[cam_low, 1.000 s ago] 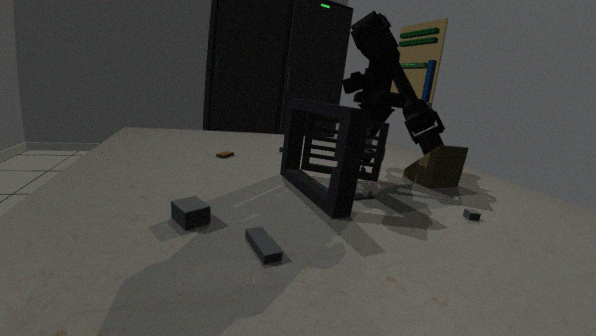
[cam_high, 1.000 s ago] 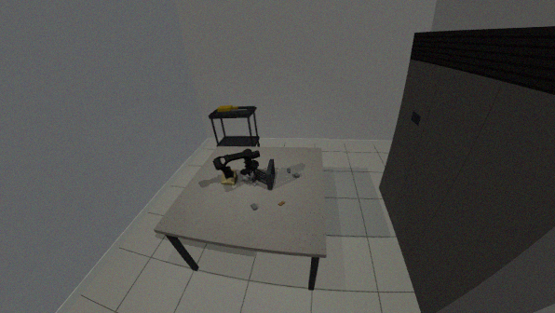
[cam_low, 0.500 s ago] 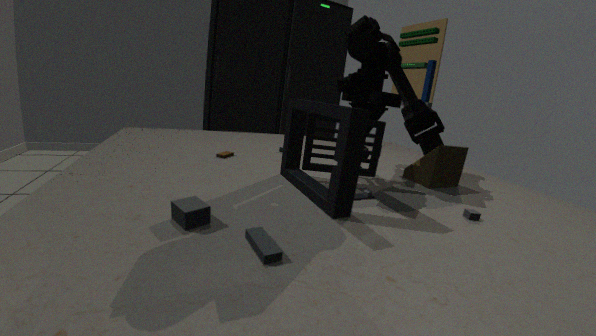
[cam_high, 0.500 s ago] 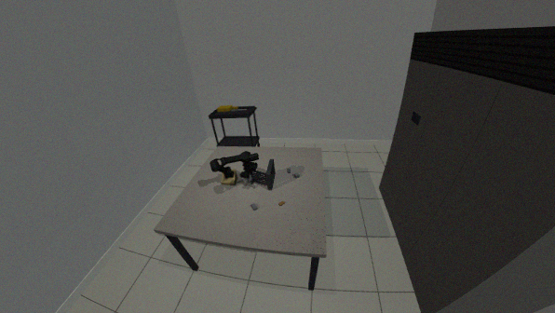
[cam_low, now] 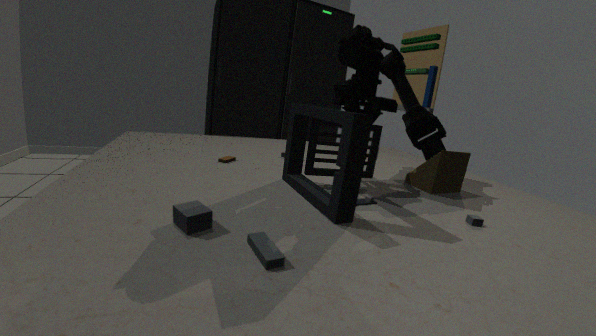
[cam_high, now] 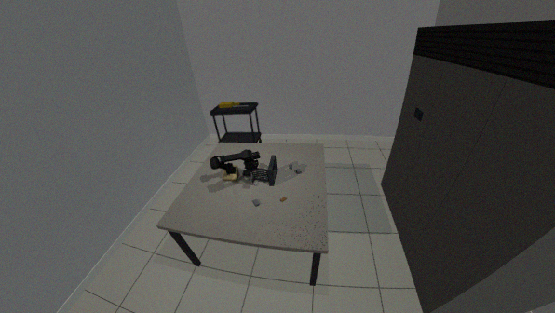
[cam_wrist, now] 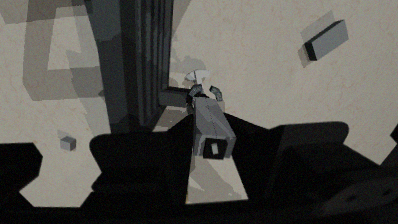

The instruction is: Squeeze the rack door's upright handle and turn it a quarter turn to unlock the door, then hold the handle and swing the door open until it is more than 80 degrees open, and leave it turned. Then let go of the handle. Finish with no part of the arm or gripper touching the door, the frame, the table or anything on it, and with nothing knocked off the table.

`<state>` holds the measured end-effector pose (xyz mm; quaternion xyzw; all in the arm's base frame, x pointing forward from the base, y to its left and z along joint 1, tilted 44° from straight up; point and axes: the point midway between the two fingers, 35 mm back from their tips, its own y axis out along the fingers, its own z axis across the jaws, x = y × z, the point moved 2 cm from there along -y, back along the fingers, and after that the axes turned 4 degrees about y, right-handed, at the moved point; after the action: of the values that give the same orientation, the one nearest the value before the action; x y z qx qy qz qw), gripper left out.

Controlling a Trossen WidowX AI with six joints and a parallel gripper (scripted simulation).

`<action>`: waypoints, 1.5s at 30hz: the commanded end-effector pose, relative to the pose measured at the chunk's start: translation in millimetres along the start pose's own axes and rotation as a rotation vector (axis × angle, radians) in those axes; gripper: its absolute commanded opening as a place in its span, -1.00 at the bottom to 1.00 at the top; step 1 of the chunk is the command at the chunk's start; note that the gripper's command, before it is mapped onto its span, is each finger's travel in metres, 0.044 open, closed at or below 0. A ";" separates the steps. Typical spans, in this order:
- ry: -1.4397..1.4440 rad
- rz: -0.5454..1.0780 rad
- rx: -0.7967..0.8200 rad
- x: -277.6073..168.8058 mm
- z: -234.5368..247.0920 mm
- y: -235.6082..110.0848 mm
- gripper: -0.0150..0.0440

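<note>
Pale stone-look table (cam_high: 223, 219) (cam_low: 125, 300) under dim light. Door (cam_high: 260, 178) (cam_low: 370, 150) (cam_wrist: 155, 60) swung well out from frame (cam_high: 273, 171) (cam_low: 345, 170). Gripper (cam_wrist: 206, 117) jaws partly closed, clamped on handle (cam_wrist: 213, 125). Off-arc pull could slip grip or drag frame. Open tabletop beyond door; edge well apart.

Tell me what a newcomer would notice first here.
Probably the black robot arm, bent over the table beside the dark rack frame, whose slatted door stands swung out. Next, the tall dark cabinet looming past the table, its green light glowing near the top.
</note>
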<state>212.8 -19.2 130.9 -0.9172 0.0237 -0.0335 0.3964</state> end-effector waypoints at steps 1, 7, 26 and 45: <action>-0.068 -0.003 -0.007 3.1 -9.9 -0.2 -0.43; -0.144 -0.003 -0.008 6.7 -21.0 -0.4 -0.43; -0.175 -0.003 -0.008 8.2 -25.7 -0.4 -0.16; -0.174 -0.032 0.005 8.9 -25.2 -16.7 0.50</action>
<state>218.7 -31.2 154.8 -0.9175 -0.0213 0.0462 0.3944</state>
